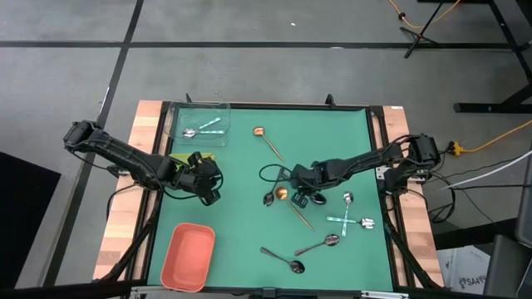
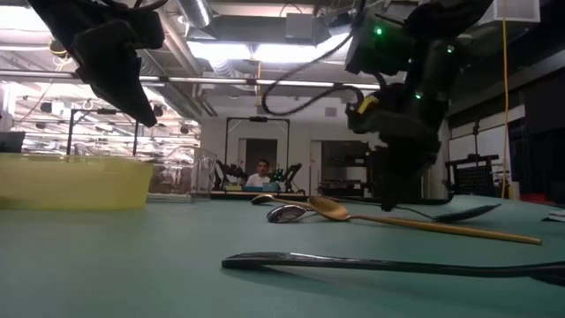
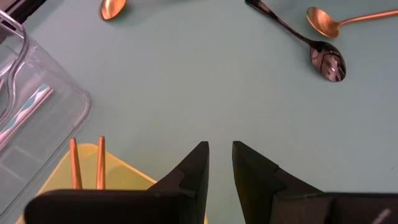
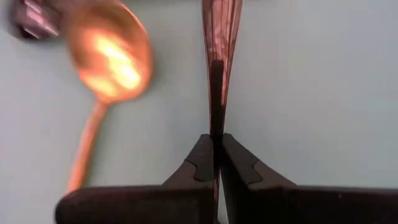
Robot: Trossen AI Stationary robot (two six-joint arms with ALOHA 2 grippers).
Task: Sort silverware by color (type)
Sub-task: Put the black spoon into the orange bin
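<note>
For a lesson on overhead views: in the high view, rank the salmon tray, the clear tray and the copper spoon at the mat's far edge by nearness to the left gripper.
From the left gripper:
1. Salmon tray, near edge.
2. Clear tray, far-left corner; too close to call with the first.
3. Copper spoon, far centre.

Right gripper seen pinched shut on thin dark spoon handle, handle running away between fingers. Copper spoon lying beside, bowl up, on green mat.

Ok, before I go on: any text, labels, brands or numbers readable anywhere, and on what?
None can be read.
White box on the floor by the table's corner: dark lettering, too small to make out.
Spoons on the green mat, clear tray, salmon tray: no markings visible.
Room behind the table in the low view: no legible sign.
</note>
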